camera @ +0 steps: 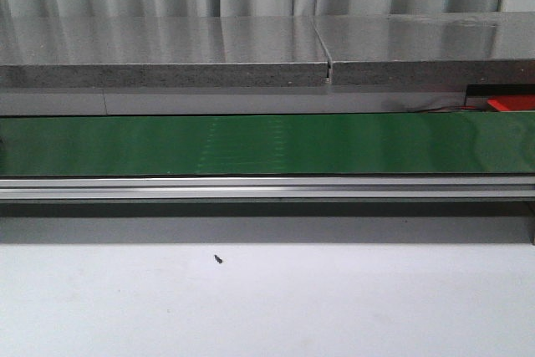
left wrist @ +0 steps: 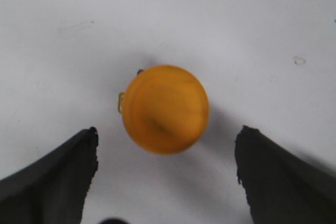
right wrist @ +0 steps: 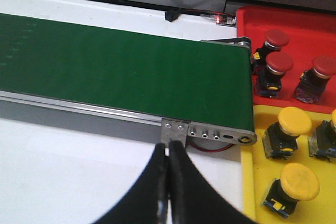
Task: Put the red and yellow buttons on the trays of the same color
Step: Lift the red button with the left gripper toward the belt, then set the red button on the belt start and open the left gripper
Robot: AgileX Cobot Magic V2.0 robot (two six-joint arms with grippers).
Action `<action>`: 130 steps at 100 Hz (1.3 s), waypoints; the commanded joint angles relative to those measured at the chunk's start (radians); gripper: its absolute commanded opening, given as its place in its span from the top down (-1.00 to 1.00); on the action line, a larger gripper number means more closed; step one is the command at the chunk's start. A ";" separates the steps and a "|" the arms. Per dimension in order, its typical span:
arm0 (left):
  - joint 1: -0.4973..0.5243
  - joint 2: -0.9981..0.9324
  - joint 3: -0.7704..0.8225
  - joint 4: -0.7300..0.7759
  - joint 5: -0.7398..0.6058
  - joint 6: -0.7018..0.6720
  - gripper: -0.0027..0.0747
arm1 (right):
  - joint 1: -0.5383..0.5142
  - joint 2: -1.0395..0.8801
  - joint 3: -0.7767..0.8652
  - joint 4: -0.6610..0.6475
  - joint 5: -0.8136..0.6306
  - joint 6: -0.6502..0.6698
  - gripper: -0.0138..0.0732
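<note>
While hanging above the white tabletop (left wrist: 220, 19), left gripper (left wrist: 167, 177) spread wide, its two dark fingers (left wrist: 58, 177) well apart, holding nothing. Between and just beyond them: a round yellow-orange push button (left wrist: 165, 108), seen from straight above, standing on the white surface, touching neither finger (a small metal tab showing at its edge). Not yet on any tray, so this one remains to do.

Right gripper (right wrist: 168, 182) pressed closed, its black fingers together with nothing between, hovering near the end of the long green conveyor belt (right wrist: 121, 72) with its aluminium side rail (right wrist: 94, 111). Beside the belt end, two flat plastic trays side by side: a red tray (right wrist: 294, 24) carrying three red-capped mushroom buttons (right wrist: 276, 38), and a yellow tray (right wrist: 252, 156) carrying at least three yellow-capped mushroom buttons (right wrist: 295, 121) (the third cut by the picture edge, cannot tell more). Colours matching in each tray as far as visible.

Green belt bare in the front view, with only a grey stone-like shelf (camera: 167, 56) behind it.

Judged from this: most sorting probably done, at least one yellow button left, needing a grasp and a carry to the yellow tray.
</note>
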 commanded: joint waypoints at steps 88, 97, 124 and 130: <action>0.000 -0.096 -0.045 -0.004 -0.082 0.014 0.33 | 0.003 0.004 -0.024 -0.003 -0.064 -0.008 0.84; 0.000 -0.142 -0.032 -0.006 -0.066 0.014 0.33 | 0.003 0.004 -0.024 -0.003 -0.064 -0.008 0.84; -0.029 -0.315 0.122 -0.003 -0.071 0.014 0.33 | 0.003 0.004 -0.024 -0.003 -0.064 -0.008 0.84; -0.046 -0.357 0.173 -0.003 -0.089 0.014 0.33 | 0.003 0.004 -0.024 -0.003 -0.064 -0.008 0.84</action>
